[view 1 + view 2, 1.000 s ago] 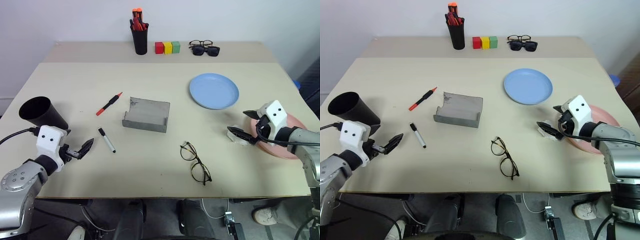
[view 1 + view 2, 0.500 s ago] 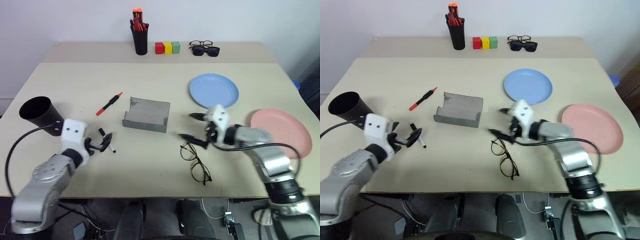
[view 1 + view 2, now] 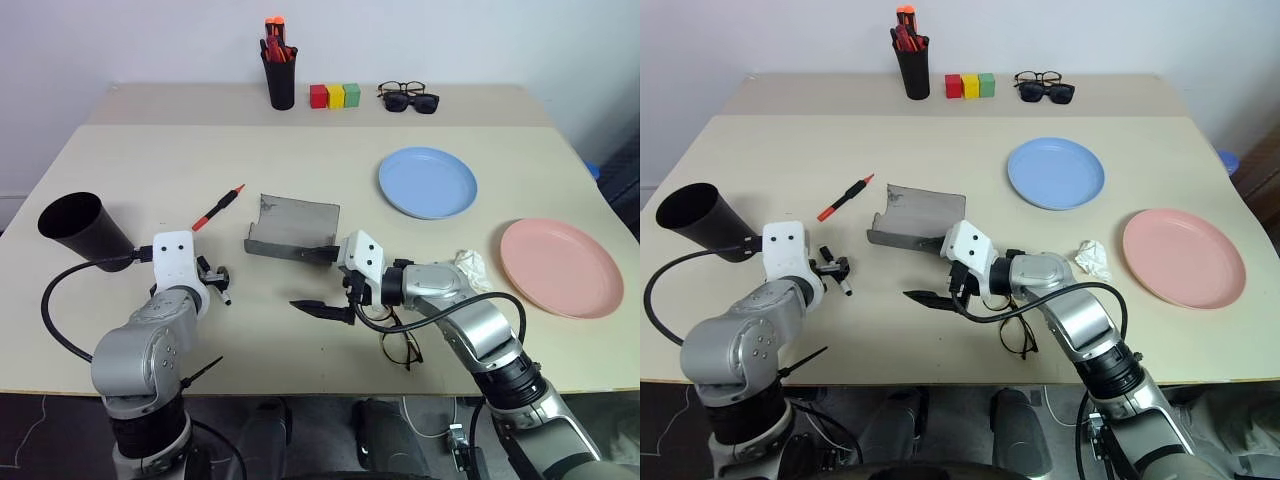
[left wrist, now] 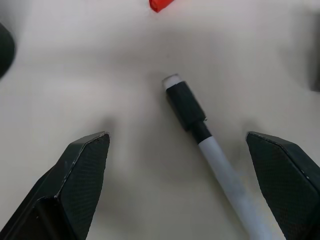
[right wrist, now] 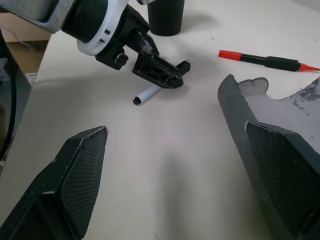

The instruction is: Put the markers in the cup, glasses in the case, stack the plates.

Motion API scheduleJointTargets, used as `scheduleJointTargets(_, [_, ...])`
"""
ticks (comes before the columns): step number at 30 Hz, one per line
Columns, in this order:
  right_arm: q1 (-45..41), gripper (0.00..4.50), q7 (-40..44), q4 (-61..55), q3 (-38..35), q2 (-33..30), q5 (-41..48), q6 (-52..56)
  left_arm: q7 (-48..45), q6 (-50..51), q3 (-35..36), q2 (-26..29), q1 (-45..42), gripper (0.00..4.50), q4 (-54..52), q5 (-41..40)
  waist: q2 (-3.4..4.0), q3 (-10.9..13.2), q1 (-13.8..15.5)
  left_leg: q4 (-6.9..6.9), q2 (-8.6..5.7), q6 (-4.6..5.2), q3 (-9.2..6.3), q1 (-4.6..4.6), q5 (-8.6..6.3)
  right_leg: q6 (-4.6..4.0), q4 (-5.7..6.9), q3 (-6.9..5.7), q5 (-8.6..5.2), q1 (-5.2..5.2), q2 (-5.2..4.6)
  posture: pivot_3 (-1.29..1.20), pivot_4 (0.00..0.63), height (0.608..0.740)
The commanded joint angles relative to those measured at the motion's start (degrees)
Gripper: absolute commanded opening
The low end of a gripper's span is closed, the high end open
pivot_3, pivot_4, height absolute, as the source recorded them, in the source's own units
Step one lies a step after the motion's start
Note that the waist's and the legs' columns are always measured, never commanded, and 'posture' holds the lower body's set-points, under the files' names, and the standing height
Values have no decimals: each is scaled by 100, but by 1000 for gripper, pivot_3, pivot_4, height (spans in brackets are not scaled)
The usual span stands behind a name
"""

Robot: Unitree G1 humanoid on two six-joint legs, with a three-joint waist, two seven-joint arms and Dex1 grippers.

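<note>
White marker (image 4: pixel 210 150) lies flat on the bench (image 3: pixel 130 170) right between the spread fingers of the left gripper (image 3: pixel 212 281), black cap end pointing away at about eleven o'clock from the wrist, nothing clamped yet. Left arm is clearly the nearer one. Right gripper (image 3: pixel 318 282), fingers wide apart and empty, points across from three o'clock, glasses (image 3: pixel 392 322) just behind it. Farther out, red marker (image 3: pixel 218 208) slants toward one o'clock; cup (image 3: pixel 80 228) at nine o'clock, upright, looks empty; case (image 3: pixel 293 230) open, empty. Blue plate (image 3: pixel 428 182) and pink plate (image 3: pixel 556 266) sit apart, bare.
</note>
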Motion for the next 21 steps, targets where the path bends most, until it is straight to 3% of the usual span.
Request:
scheduleJointTargets(1, [-95,4500,-12,-173,-16,65,22,-48,-54,77,128,41,-139,3628,73,167,0,0,0,0,0,0,0,0,0,0,0,0,0,-1,0,0,150,740])
scheduleJointTargets(8, [-55,4500,-59,-209,-74,33,-7,-22,-207,-509,-75,305,-131,231,291,353,0,0,-6,-2,0,0,0,0,0,0,1,0,0,-2,1,0,150,740])
scheduleJointTargets(9, [-59,4500,-70,-214,-83,23,-16,-25,-273,-731,-142,385,-126,50,301,361,0,0,-2,-2,0,0,0,0,0,-1,1,0,0,-3,1,0,150,740])
scheduleJointTargets(14, [-168,4500,-103,-133,-153,-5,-61,-73,-1107,-3416,59,716,-330,50,-158,131,-1,1,20,-2,0,-5,0,-5,2,-2,-4,0,1,-4,-2,0,150,740])
scheduleJointTargets(16, [-244,4500,-137,-44,-192,20,-93,-129,-977,-4204,413,743,-439,50,-114,228,-1,1,23,-3,0,-6,2,-6,2,-3,-8,0,1,-4,-4,0,150,740])
scheduleJointTargets(21, [-766,4500,-793,508,-437,611,-257,-424,-344,-5525,1150,1708,-378,50,760,1262,2,0,-90,-15,6,-8,4,3,4,-11,3,5,5,-15,7,0,150,740])
